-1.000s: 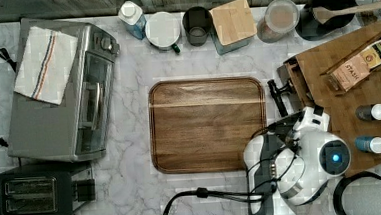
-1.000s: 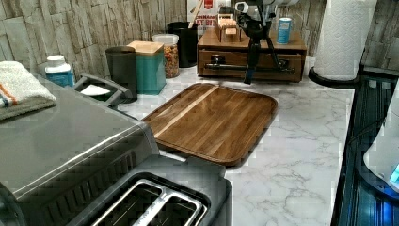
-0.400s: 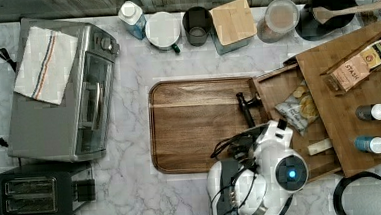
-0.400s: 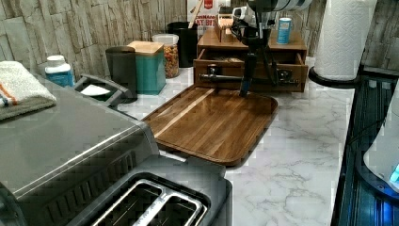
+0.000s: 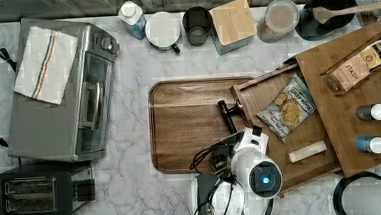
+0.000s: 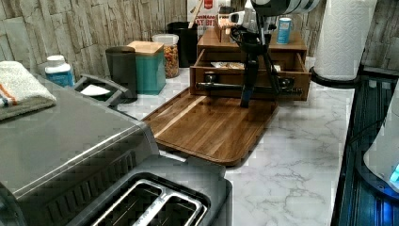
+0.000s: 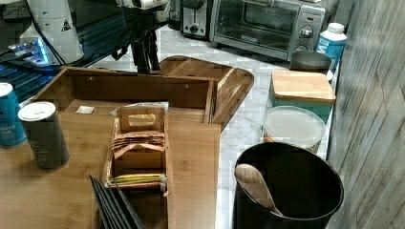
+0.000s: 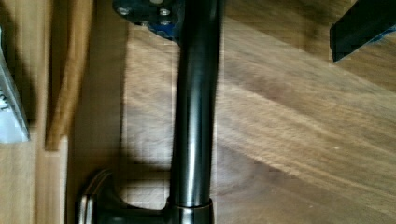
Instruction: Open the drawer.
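The brown wooden drawer point(image 5: 257, 91) stands pulled well out of its cabinet point(image 5: 352, 127), its front over the edge of the dark serving tray point(image 5: 189, 122). A chip bag point(image 5: 289, 109) and a pale stick point(image 5: 307, 151) lie inside it. The black bar handle point(image 5: 227, 116) runs across the front point(image 6: 221, 77). My gripper point(image 5: 240, 140) stands over the handle's near half, open, with one finger on each side of the bar point(image 8: 194, 116). One finger point(image 8: 144, 9) sits against the bar; the other point(image 8: 359, 28) is well clear of it. In the left view the gripper point(image 6: 260, 94) points down at the handle.
A silver toaster oven point(image 5: 57, 90) and a black toaster point(image 5: 33, 192) fill the top view's left. Jars and canisters point(image 5: 232, 22) line the back wall. Bottles point(image 5: 371, 112) and a tea box stand on the cabinet. A paper towel roll point(image 6: 341, 37) stands beside it.
The drawer has slid out of the cabinet toward the top view's left, over the tray's edge. My gripper moved the same way with the handle between its fingers.
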Controlling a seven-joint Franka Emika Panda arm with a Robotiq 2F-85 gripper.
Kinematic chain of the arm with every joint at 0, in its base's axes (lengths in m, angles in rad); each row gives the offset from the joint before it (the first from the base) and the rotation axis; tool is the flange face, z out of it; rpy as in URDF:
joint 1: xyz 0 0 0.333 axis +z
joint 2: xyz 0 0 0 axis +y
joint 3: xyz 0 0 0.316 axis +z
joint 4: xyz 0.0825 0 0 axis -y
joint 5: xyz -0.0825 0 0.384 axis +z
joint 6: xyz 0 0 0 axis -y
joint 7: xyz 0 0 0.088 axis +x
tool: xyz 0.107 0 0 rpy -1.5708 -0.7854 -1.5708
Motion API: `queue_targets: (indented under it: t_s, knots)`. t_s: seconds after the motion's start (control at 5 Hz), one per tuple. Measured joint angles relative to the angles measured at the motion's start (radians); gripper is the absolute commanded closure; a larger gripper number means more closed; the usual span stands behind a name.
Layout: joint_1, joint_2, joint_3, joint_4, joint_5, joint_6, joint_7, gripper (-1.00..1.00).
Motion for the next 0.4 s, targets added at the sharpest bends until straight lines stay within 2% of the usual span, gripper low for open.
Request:
queue_targets:
  t_s: [0.4]
  knots:
    - [-0.004,-0.004,0.0,0.0,-0.004,0.002,0.031,-1.0]
